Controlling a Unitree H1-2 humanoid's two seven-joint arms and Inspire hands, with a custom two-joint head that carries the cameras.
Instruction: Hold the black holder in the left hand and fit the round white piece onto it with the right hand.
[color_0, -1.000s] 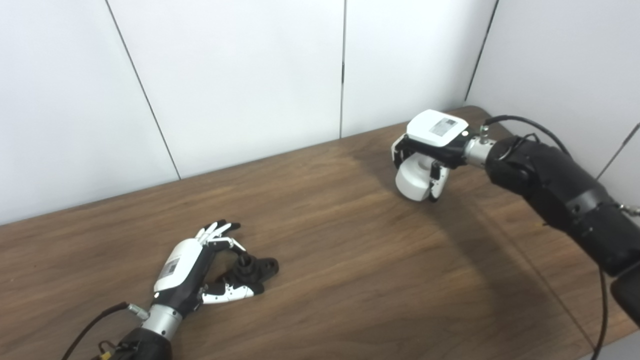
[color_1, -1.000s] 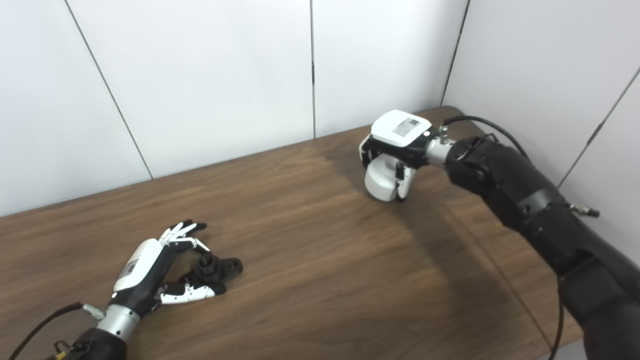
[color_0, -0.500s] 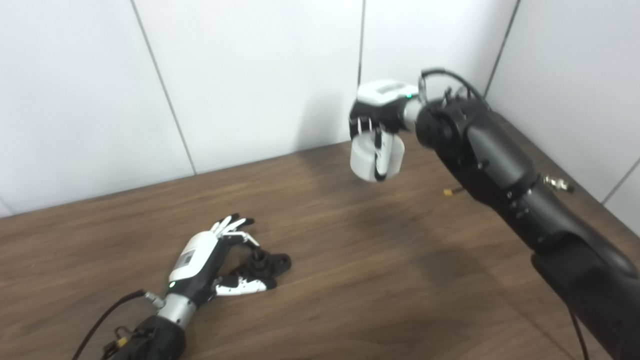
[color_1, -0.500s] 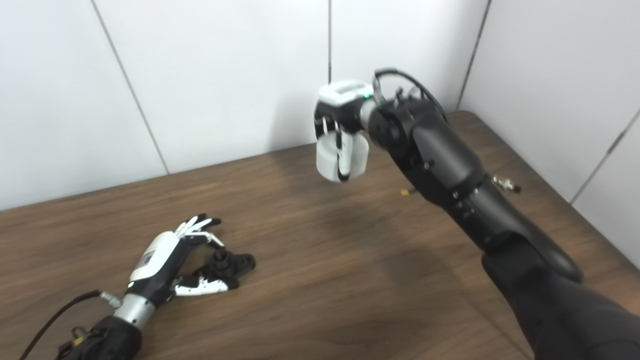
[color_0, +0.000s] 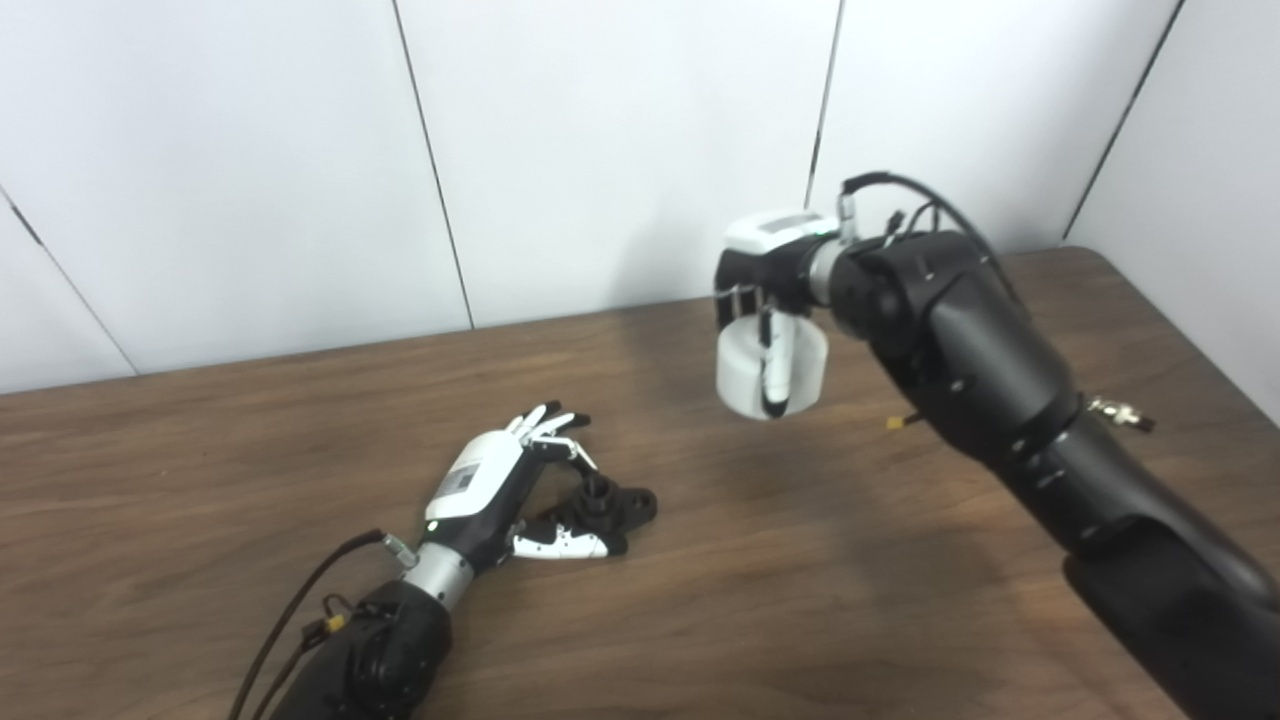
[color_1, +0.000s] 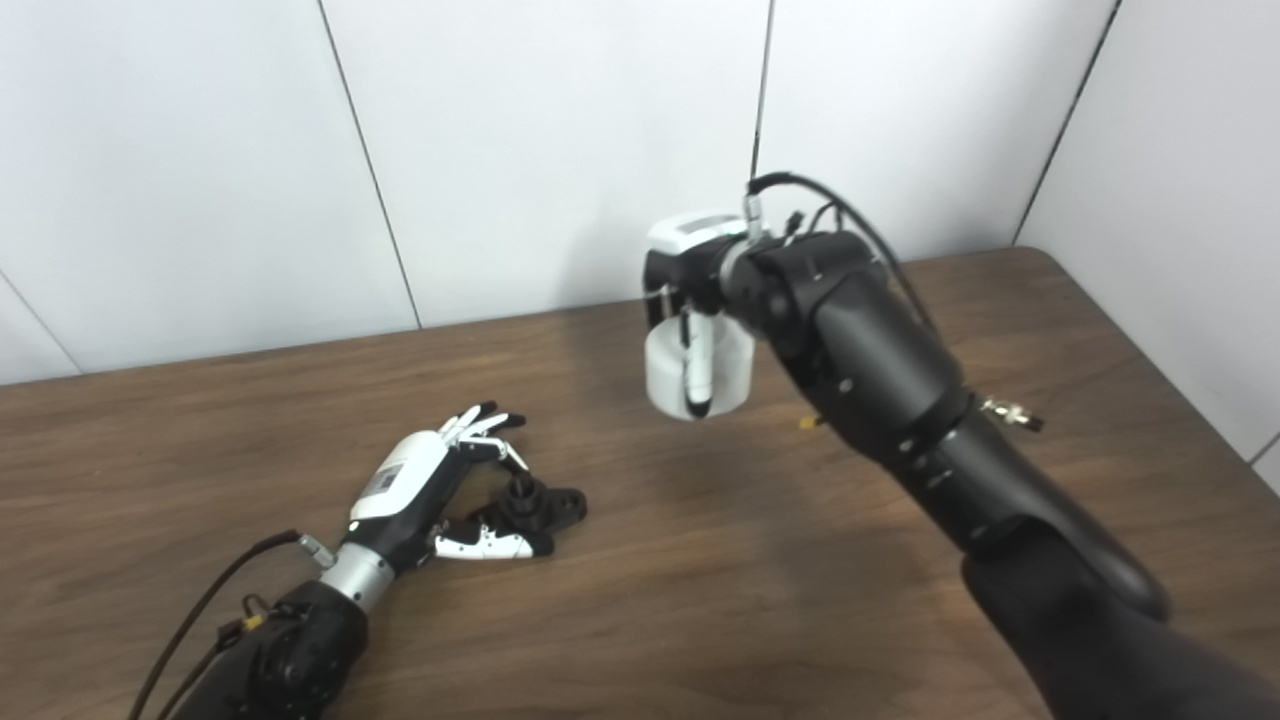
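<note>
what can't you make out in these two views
- Left hand: both views; whether its fingers actually clamp the black holder is too small to tell.
- White piece: both views; the right hand covers its top, and its underside faces away.
- Small yellow thing hanging from the right arm: too small to identify.

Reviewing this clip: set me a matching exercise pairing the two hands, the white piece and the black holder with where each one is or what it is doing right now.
Things:
1. left hand
2. right hand
3. round white piece
4. black holder

States:
A. lying on the table
B. held up in the air, clear of the table
C. low at the table, fingers spread around the holder
D. raised, closed on the white piece

Pairs: 1-C, 2-D, 3-B, 4-A
</note>
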